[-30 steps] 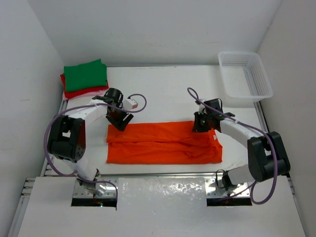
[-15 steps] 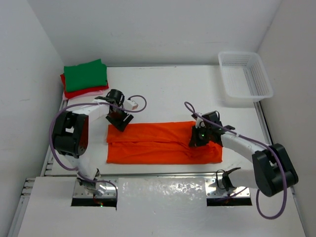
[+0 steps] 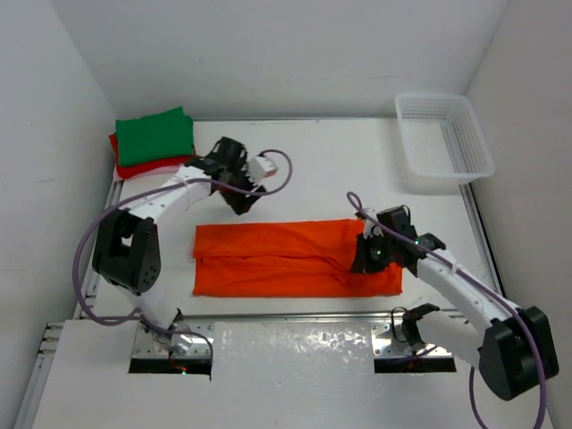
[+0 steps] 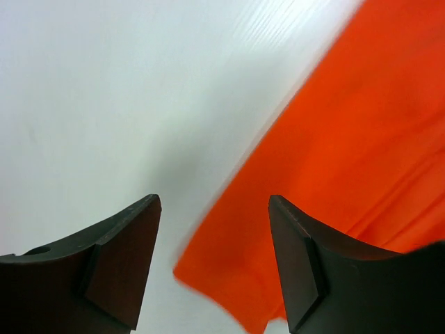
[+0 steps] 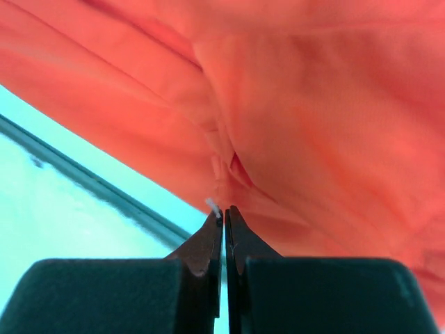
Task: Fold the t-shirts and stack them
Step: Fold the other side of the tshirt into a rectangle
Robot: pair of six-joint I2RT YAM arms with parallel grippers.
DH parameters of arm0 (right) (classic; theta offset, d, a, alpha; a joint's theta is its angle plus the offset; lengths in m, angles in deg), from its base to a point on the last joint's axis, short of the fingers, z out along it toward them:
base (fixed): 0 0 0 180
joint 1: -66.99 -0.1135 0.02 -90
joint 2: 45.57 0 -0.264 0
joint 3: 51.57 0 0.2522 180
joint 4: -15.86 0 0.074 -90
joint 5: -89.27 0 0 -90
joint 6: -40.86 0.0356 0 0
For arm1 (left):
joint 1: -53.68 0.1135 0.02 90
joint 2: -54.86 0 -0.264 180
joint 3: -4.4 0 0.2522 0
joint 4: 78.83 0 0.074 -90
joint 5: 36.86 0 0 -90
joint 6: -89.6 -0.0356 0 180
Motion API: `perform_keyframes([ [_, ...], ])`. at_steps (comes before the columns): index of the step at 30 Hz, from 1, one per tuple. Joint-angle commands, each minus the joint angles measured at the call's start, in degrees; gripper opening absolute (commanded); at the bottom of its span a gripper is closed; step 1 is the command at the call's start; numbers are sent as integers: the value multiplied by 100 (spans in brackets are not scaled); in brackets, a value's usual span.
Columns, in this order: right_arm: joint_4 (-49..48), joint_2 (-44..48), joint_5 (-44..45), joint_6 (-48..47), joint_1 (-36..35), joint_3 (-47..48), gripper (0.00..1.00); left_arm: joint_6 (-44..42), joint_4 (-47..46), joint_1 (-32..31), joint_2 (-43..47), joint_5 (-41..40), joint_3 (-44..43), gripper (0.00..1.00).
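My right pincer (image 3: 366, 257): jaws pressed together, tips at a pucker near the right end of the orange t-shirt (image 3: 286, 259).
I cannot tell whether any cloth is nipped. My left pincer (image 3: 243, 200): parted, holding nothing, over the table (image 3: 313, 170) by the shirt's far edge, near its left end. The orange shirt lies as a long folded band across the table's near middle. The green t-shirt (image 3: 154, 134) sits on the red t-shirt (image 3: 134, 168) at the far left corner.

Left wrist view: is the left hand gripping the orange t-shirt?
No, the left hand is open, its fingers spread apart, and the orange t-shirt lies unclamped on the table beyond them.
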Motion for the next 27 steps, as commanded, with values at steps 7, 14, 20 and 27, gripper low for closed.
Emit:
perform_keyframes([
  [7, 660, 198, 188, 516, 1732, 649, 12, -299, -403, -2671, -800, 430, -1335, 66],
  [14, 167, -462, 460, 955, 1802, 509, 25, 432, -746, -3198, -1901, 1056, -1951, 70],
  [20, 264, 145, 848, 1255, 1837, 130, 39, 62, -1335, -3735, -1990, 413, -1556, 74],
  [27, -140, -4, 760, 1439, 1837, -221, 42, 9, -1643, -3744, -2121, 518, -1353, 69],
])
